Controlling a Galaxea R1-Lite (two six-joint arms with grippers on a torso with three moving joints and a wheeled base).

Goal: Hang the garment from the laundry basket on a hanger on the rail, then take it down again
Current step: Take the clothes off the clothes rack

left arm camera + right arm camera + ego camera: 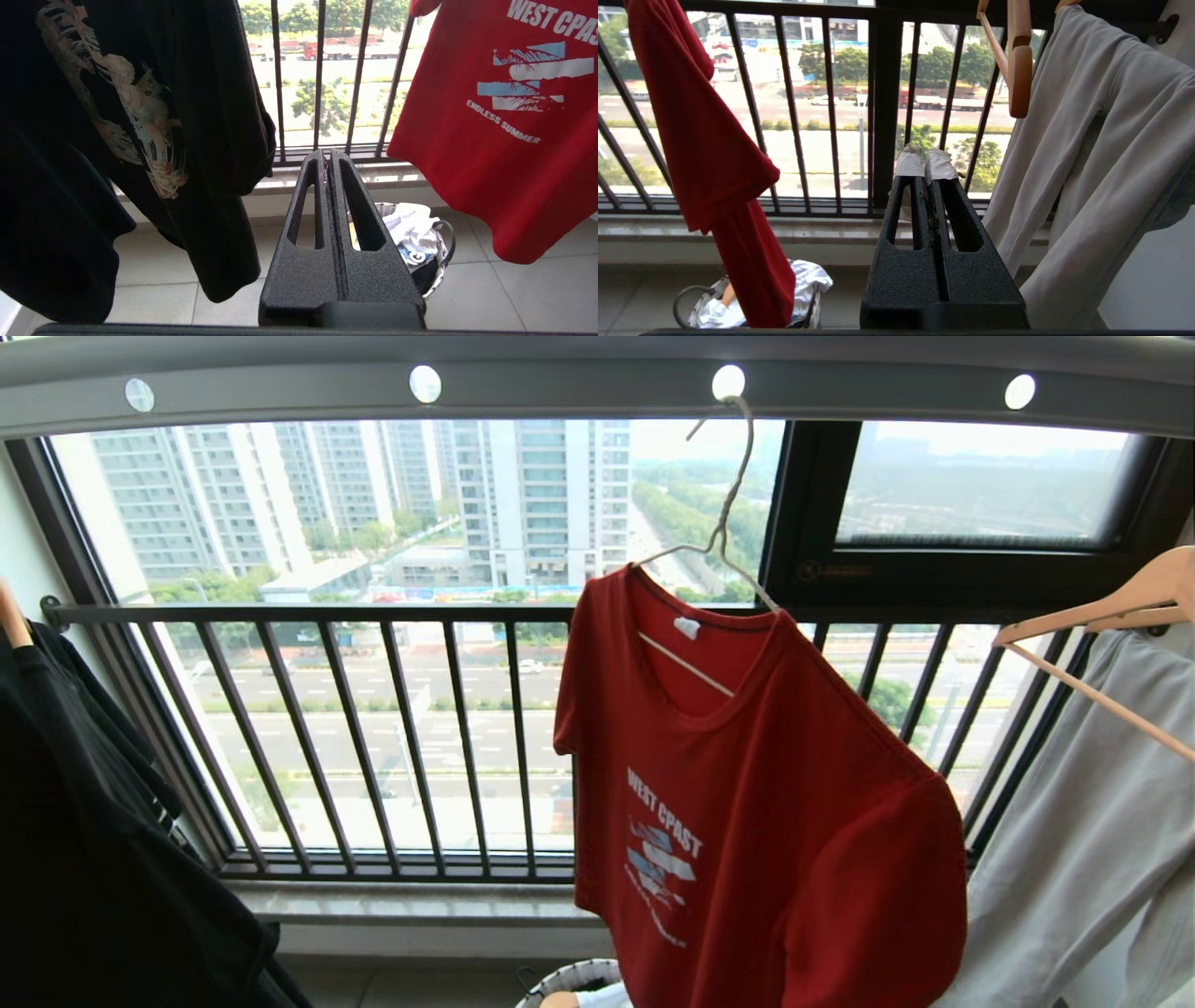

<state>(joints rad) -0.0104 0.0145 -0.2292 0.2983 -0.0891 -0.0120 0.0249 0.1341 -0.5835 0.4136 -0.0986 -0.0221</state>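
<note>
Red short-sleeved T-shirt (pixel 775 803) hangs tilted on thin cream-white wire hanger (pixel 724 523), hooked into grey holed overhead rail (pixel 579 383). Left end effector (pixel 328 156) and right end effector (pixel 924 163) both pressed together, empty.

Pale tiled floor (pixel 490 298) below the window railing. Laundry basket (pixel 441 261) stands directly on it, holding white cloth. Overhead rail (pixel 579 383) carries the hanger (pixel 724 523), hooked through a hole.

Matt red cloth garment (pixel 803 821); wire hanger (pixel 724 527)
</note>
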